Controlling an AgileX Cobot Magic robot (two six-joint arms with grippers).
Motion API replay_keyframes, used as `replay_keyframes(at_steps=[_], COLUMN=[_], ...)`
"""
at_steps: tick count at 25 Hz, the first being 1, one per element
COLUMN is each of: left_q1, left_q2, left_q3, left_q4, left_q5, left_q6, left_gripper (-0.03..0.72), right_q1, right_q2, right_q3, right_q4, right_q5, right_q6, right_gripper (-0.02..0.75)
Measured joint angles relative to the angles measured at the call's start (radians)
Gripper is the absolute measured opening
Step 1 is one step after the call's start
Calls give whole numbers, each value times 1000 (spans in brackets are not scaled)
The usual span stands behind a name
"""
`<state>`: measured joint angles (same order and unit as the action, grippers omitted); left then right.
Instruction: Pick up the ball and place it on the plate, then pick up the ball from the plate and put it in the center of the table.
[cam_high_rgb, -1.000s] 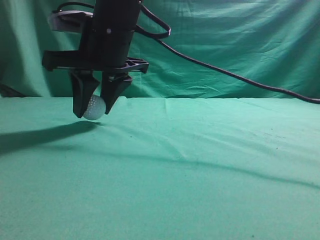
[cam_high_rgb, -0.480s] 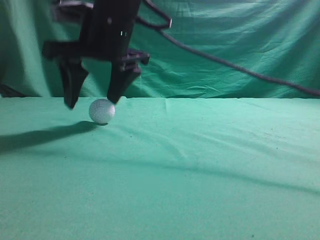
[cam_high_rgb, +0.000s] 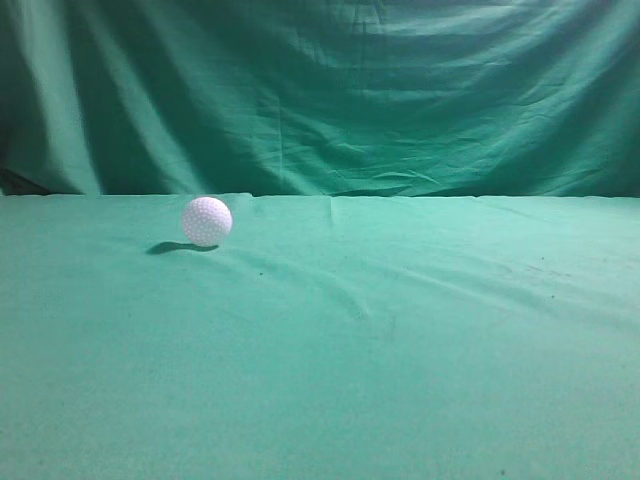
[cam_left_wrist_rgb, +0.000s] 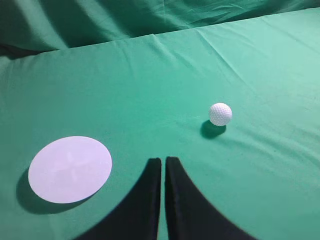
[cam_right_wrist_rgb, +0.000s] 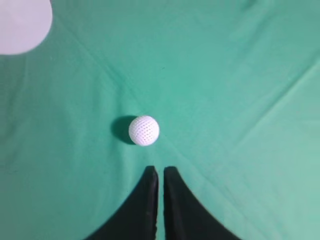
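The ball (cam_high_rgb: 206, 220) is sitting free on the green surface (cam_high_rgb: 400, 340), touching nothing but the cloth and casting a small shadow to its left. In the exterior view no arm is showing at all. The left hand (cam_left_wrist_rgb: 163, 167) is hanging clenched above the cloth, its two dark fingers almost meeting, with the ball ahead and to the right of it and the plate (cam_left_wrist_rgb: 70, 168) lying bare off to its left. The right hand (cam_right_wrist_rgb: 161, 175) is likewise clenched and holding nothing, with the ball just ahead of its tips and a little left. I am judging that the ball is resting at its final spot (whether that is truly the centre, these views are not settling). If so, nothing is calling for another grasp.
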<state>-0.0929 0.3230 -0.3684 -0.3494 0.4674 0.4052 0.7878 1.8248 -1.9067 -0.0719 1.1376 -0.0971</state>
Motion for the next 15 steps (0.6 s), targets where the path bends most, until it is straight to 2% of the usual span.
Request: replay_keyframes(at_steps=[10,15], left_q1=[0,0], left_q2=[0,0], left_q3=[0,0], left_q4=[0,0], left_q5=[8,8], left_q6=[0,0], left_gripper=[0,0], right_q1=[0,0], right_q2=[-313,-457], right_q3=[-2,-6], right_q4=[-12,54], right_q5=[128,136], right_q6=[111,146], right_gripper=[0,0])
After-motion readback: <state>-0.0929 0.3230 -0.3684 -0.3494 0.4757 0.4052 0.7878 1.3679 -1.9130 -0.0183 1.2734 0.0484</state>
